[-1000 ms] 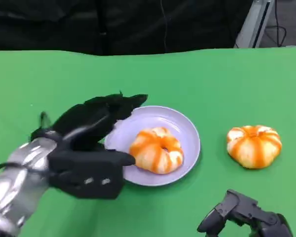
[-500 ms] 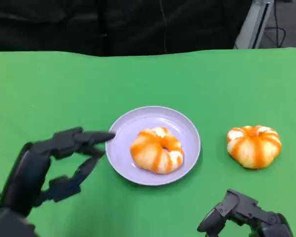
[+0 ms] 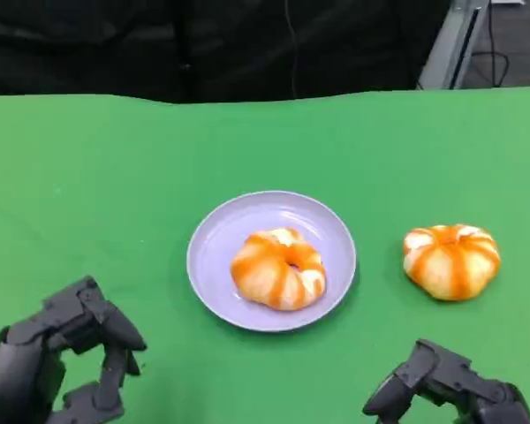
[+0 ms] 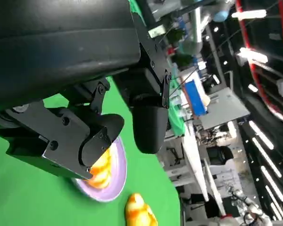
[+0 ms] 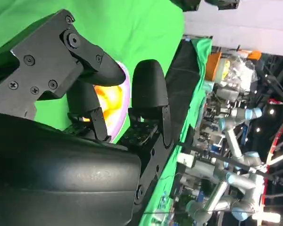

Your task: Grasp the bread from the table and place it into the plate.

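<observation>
A lilac plate point(image 3: 219, 246) lies mid-table with an orange-striped bread roll point(image 3: 278, 269) inside it, right of its centre. A second striped roll point(image 3: 450, 261) sits on the green cloth to the plate's right. My left hand point(image 3: 62, 371) hangs low at the near left, well clear of the plate, fingers bent but apart and holding nothing. My right hand point(image 3: 450, 393) rests at the near right, in front of the second roll, also holding nothing. The left wrist view shows the plate point(image 4: 119, 172), its roll point(image 4: 101, 169) and the other roll point(image 4: 139, 212) beyond my fingers point(image 4: 148, 122).
The green table point(image 3: 115, 159) ends at a dark backdrop at the far edge. A grey metal stand point(image 3: 455, 40) rises at the far right. The right wrist view shows the plate point(image 5: 126, 96) and its roll point(image 5: 108, 99) past my fingers, with lab equipment behind.
My left hand has drawn back from the plate's left rim toward the near left corner and its fingers have bent inward. The roll stays in the plate. The right hand has not moved.
</observation>
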Robot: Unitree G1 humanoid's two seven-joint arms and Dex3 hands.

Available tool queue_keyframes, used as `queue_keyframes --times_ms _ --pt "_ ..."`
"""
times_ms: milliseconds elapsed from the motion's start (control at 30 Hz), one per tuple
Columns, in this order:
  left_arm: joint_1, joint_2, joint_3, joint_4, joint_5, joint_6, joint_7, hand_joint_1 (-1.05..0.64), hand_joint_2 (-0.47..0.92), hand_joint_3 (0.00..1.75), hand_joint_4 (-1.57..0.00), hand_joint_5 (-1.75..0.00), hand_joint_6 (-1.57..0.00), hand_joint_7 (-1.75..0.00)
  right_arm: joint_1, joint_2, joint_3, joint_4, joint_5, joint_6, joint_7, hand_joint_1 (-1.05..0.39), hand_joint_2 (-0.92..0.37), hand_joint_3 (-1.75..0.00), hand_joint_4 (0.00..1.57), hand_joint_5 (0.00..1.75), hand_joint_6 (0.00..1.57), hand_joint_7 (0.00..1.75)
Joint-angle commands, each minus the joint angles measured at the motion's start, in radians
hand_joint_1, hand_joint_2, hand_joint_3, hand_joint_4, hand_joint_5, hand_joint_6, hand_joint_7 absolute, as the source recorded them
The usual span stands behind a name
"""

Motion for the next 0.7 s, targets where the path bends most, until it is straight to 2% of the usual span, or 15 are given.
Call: queue_keyframes --times_ms 33,133,700 --pt "0.012 -0.005 0.011 -0.014 -0.02 0.035 -0.013 0.03 0.57 1.08 -0.79 -1.75 -0.7 -1.63 0.003 -0.011 -0.013 0.0 0.013 -0.02 0.006 -0.12 -0.37 -1.24 0.71 1.57 0.78 1.29" --pt "0.011 -0.01 0.016 -0.02 -0.027 0.052 -0.018 0.02 0.64 0.94 -0.79 -1.75 -0.7 -1.61 0.003 -0.007 -0.012 -0.001 0.008 -0.021 0.004 -0.12 -0.37 -1.23 0.71 1.57 0.78 1.29" --pt "0.006 -0.01 0.019 -0.032 -0.037 0.095 -0.053 0.0 0.61 0.95 -0.78 -1.75 -0.7 -1.62 -0.007 -0.001 -0.013 0.004 0.004 -0.024 0.0 -0.1 -0.36 -1.25 0.71 1.58 0.77 1.31"
